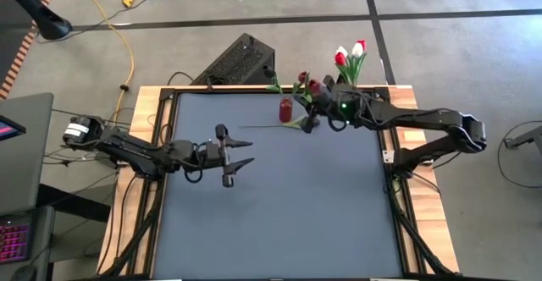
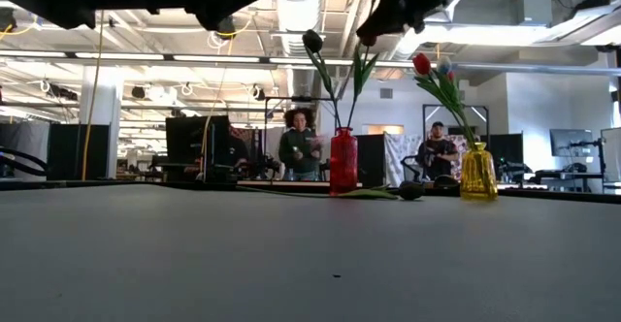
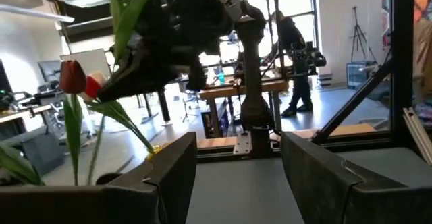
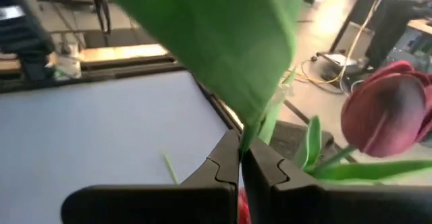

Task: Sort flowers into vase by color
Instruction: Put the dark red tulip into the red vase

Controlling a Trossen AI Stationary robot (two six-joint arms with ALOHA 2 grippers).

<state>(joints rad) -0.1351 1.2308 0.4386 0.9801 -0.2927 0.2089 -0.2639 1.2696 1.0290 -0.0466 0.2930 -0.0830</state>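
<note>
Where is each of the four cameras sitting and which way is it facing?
High: overhead, straight down; both arms, left gripper open mid-table.
Low: table height, level toward red vase and yellow vase; arms overhead.
Left wrist: past its open fingers toward right arm.
Right wrist: right gripper shut on green stem.
Shared: high and low show both vases.

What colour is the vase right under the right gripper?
Red glass vase; low view shows it best.

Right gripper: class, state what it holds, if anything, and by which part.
The right gripper is shut on a tulip's green stem, just below a leaf. The left gripper holds nothing.
</note>
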